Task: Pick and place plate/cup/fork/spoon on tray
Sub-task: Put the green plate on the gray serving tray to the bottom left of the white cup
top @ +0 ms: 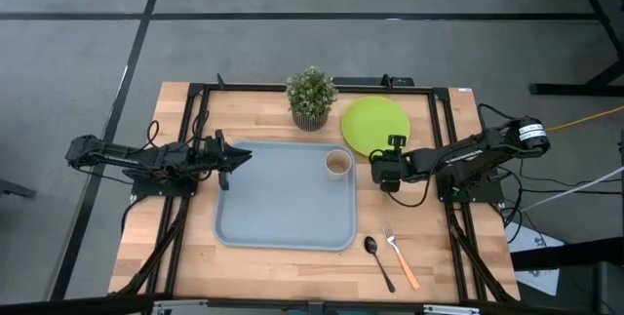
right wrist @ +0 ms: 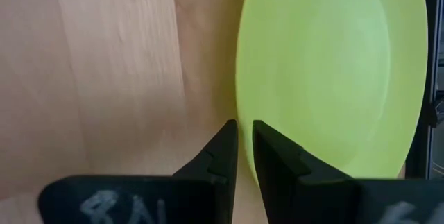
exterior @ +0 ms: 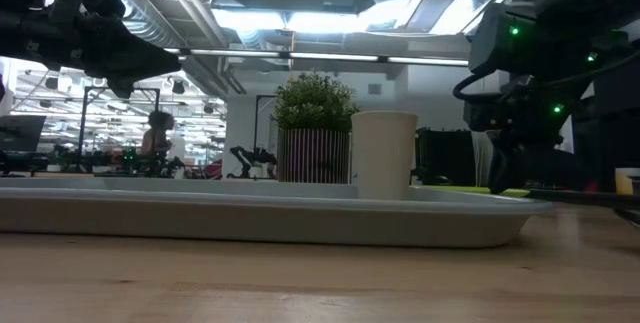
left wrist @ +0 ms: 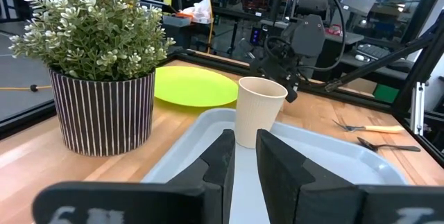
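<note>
The grey-blue tray (top: 283, 203) lies mid-table. The beige cup (top: 337, 163) stands upright in the tray's far right corner and also shows in the left wrist view (left wrist: 259, 112). The lime-green plate (top: 375, 123) lies flat on the table beyond the tray's right end. My right gripper (top: 391, 149) is shut, pointing down at the plate's near rim (right wrist: 240, 99). My left gripper (top: 230, 159) is shut and empty over the tray's left edge. The dark spoon (top: 378, 258) and the orange-handled fork (top: 400, 256) lie on the table near the tray's near right corner. My right gripper's shut fingertips (right wrist: 226, 135) come from above, pointing down, right at the plate's near rim (right wrist: 240, 113). I cannot tell whether they touch it. The plate lies flat on the table.
A potted plant in a striped pot (top: 311, 98) stands at the far edge, just left of the plate. A black frame (top: 200, 100) runs around the table's edges. Bare wood (top: 292, 276) lies between the tray and the near edge.
</note>
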### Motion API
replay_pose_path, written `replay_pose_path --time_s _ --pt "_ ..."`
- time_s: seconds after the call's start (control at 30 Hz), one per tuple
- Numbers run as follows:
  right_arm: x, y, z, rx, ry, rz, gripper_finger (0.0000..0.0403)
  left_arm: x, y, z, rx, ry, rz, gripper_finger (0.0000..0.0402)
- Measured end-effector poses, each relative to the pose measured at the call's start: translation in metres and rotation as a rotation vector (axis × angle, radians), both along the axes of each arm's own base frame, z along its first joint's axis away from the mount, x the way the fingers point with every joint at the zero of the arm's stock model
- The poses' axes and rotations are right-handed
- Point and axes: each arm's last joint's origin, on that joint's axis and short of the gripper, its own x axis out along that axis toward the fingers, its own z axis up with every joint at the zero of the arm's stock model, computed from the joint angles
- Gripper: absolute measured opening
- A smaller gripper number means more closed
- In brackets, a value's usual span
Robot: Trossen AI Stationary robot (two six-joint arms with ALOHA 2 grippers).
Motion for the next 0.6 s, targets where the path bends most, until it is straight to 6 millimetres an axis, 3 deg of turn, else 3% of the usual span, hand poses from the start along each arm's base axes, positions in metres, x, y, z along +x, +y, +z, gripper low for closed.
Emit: replay_pose_path --time_s 0.6 --pt "0.001 -0.011 0.000 0.015 0.041 0.034 0.0050 0.000 0.000 0.000 0.000 0.000 0.000 0.0053"
